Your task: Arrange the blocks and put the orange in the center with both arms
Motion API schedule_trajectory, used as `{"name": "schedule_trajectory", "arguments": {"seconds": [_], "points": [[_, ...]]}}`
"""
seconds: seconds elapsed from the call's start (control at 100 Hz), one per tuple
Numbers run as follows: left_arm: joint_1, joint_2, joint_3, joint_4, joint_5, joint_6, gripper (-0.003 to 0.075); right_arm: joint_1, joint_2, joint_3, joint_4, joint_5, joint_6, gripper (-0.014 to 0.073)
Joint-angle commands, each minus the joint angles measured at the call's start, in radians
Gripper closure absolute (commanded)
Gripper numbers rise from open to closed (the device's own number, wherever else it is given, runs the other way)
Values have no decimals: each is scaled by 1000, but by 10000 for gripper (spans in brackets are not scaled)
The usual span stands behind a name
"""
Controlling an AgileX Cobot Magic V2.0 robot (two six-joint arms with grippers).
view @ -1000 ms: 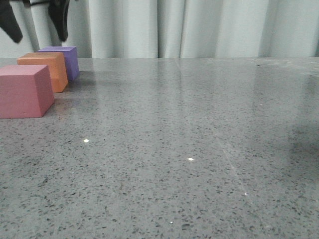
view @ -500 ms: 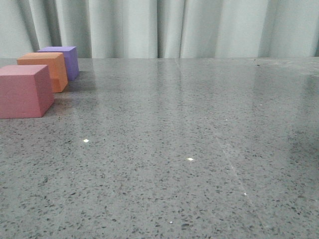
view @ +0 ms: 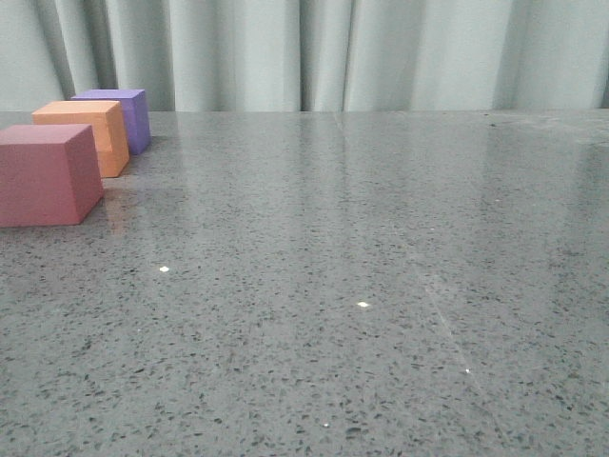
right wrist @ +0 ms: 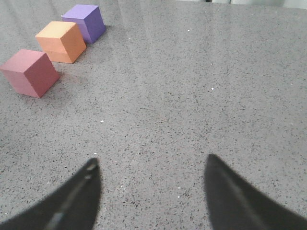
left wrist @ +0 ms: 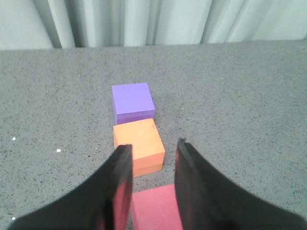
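Three blocks sit in a row on the grey speckled worktop (view: 381,286), near its far left corner, running from the pink-red block (view: 48,174) nearest the robot, through the orange block (view: 86,135), to the purple block (view: 119,116) closest to the far edge, where a pale curtain (view: 333,52) hangs. So the orange one is the middle one of the row.

The front view shows only the blocks and the bare stone; no arm or claw appears in it. From this low angle the blocks overlap one another, so their spacing is hard to read there.

The left wrist view looks along the row from above. It shows a narrow gap between pink-red and orange, and the left claw (left wrist: 151,148) above the near end of the row with its jaws apart and nothing between them; the pink-red block shows through the gap between the jaws.

The right wrist view takes in the row from the side and farther off. It shows no clear gap between pink-red and orange, and the right claw (right wrist: 151,165) well apart from the blocks over bare worktop, jaws spread wide and empty.
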Motion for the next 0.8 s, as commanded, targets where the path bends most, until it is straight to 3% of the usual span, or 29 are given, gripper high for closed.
{"name": "schedule_trajectory", "arguments": {"seconds": [0.0, 0.1, 0.21, 0.49, 0.79], "points": [[-10, -84, 54, 10, -146, 19, 581, -1, -7, -22, -21, -76, -11, 360], [-10, -164, 163, 10, -222, 29, 639, -1, -7, -22, -21, -67, -11, 563], [-10, -247, 267, 10, -308, 29, 718, -1, -7, -22, -30, -67, -11, 715], [-10, -394, 439, 23, -324, 31, 739, -1, -7, -20, -86, -78, -12, 707], [-10, -527, 578, 25, -354, 39, 739, -1, -99, 108, -97, -233, -12, 707]]}}
